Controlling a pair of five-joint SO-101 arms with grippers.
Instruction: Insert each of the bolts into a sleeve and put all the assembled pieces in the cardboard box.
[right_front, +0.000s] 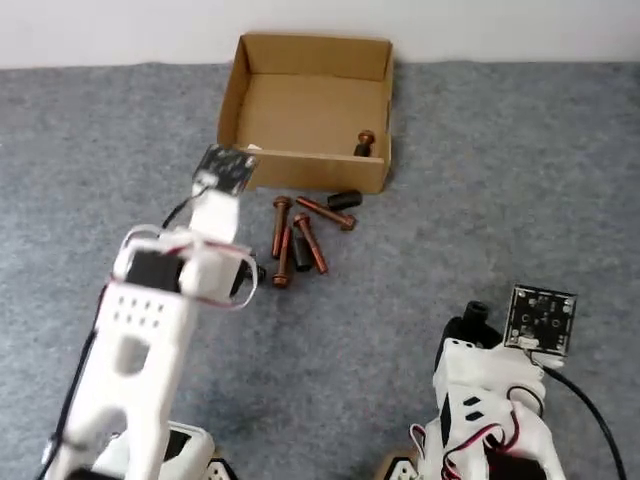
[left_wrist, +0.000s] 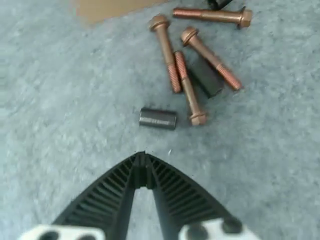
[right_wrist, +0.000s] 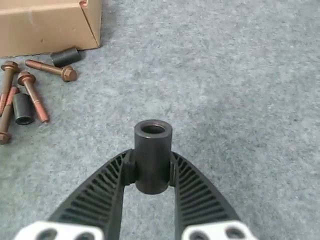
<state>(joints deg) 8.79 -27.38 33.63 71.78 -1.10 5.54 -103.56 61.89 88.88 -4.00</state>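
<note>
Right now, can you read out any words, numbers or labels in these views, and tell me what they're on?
No text can be read.
On the cardboard box: plain walls, no print.
On the bolts: no legible marks.
On the sleeve: no legible marks.
On the camera board: print, if any, too small to read.

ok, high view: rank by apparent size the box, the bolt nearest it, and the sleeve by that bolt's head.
1. box, by far the largest
2. bolt, clearly longer than the sleeve
3. sleeve, short, smallest

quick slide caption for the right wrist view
Right hand grips a black sleeve; loose bolts lie on grey carpet beside the cardboard box.
</note>
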